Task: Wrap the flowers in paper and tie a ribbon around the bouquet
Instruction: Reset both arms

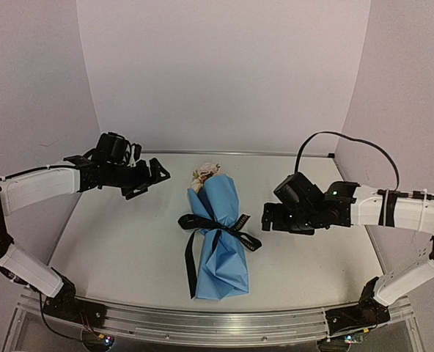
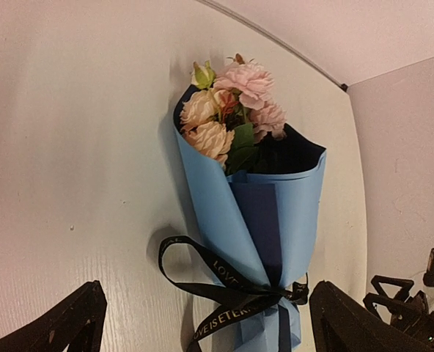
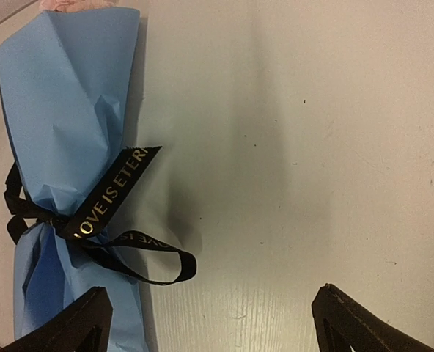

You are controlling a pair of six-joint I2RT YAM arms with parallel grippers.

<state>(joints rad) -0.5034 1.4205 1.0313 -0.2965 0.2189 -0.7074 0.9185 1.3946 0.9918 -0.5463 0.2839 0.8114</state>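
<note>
Black ribbon [image 1: 235, 229] looks loosely knotted around the bouquet [image 1: 218, 198]; left pincer [image 1: 152, 178] and right pincer [image 1: 266, 218] gape empty, so the paper [image 1: 221, 260] could spring open.

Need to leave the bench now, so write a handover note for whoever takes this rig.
Left end effector: open, empty, left of the flowers.
Right end effector: open, empty, right of the ribbon.
The bouquet lies on the table, flower end farthest from the arms, blue paper wrapped round, black ribbon tied at its middle.
Done: wrapping and tying, it seems.
Left: probably only checking the tie holds.
</note>
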